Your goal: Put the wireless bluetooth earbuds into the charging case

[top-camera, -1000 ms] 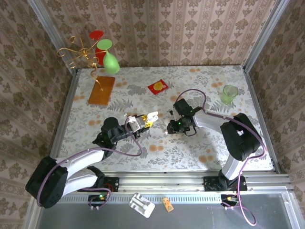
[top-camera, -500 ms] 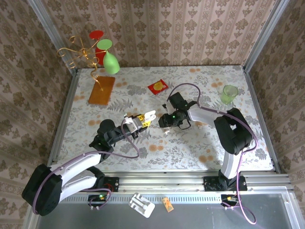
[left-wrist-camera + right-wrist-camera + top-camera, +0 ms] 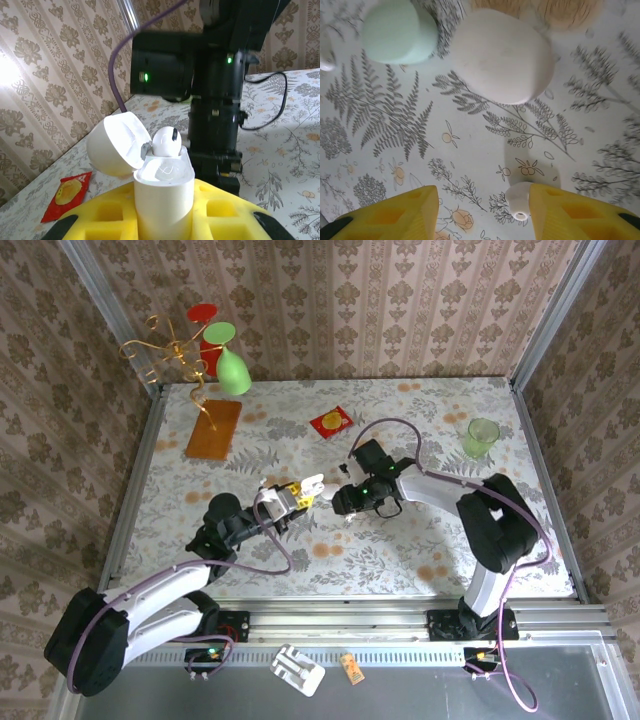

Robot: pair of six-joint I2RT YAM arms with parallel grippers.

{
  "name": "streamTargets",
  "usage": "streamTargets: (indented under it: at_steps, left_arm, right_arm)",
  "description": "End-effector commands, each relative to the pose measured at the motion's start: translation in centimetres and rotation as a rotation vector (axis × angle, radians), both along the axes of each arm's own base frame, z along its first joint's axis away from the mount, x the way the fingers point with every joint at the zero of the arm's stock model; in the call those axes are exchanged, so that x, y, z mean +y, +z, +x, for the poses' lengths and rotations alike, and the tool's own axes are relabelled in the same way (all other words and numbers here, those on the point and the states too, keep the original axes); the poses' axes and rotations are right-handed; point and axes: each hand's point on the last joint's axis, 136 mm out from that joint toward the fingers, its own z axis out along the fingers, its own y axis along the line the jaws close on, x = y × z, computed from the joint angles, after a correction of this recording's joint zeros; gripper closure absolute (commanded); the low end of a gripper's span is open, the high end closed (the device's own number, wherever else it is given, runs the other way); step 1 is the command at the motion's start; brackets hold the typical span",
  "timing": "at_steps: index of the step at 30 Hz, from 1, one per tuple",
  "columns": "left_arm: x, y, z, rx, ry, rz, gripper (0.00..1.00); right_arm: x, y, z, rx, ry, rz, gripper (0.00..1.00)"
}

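White case (image 3: pixel 163 195), yellow left gripper fingers (image 3: pixel 222 212), fern-and-flower patterned table (image 3: pixel 400 552).

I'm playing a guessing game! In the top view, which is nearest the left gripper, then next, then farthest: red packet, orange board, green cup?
1. The red packet, just behind the left gripper.
2. The orange board, back left.
3. The green cup, far right.

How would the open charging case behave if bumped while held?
The charging case looks smooth and rounded, so it might twist in the left gripper. Its hinged lid stands open and could swing shut. The earbud sits proud, probably easily dislodged.
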Motion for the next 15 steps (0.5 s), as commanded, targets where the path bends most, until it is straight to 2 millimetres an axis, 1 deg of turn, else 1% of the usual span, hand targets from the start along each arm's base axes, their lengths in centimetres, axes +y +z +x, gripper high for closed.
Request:
streamTargets:
  at_steps: [1,6,8,13,15]
  left_arm:
    - [0.9,0.8,0.1,-0.024,0.031,-0.023,1.0]
    - [2.7,0.9,0.3,-0.016,0.089,-0.034,1.0]
    - [3.5,1.0,0.4,-0.012,0.112,-0.038,1.0]
    - [5.1,1.5,0.3,-0.014,0.163,-0.051,1.0]
    - [5.5,1.9,0.1,-0.023,0.175,-0.056,1.0]
  right_arm:
    - [-0.8,1.3,0.3,-0.073,0.018,-0.067,0.5]
    - [-1.3,0.9,-0.5,-0.101,0.08,-0.216,0.54]
    - [-1.7,0.5,-1.1,-0.096,0.11,-0.288,0.55]
    - [-2.3,-0.4,-1.8,-0.102,0.187,-0.475,0.58]
    - [-2.2,-0.7,-1.9,-0.105,0.212,-0.526,0.58]
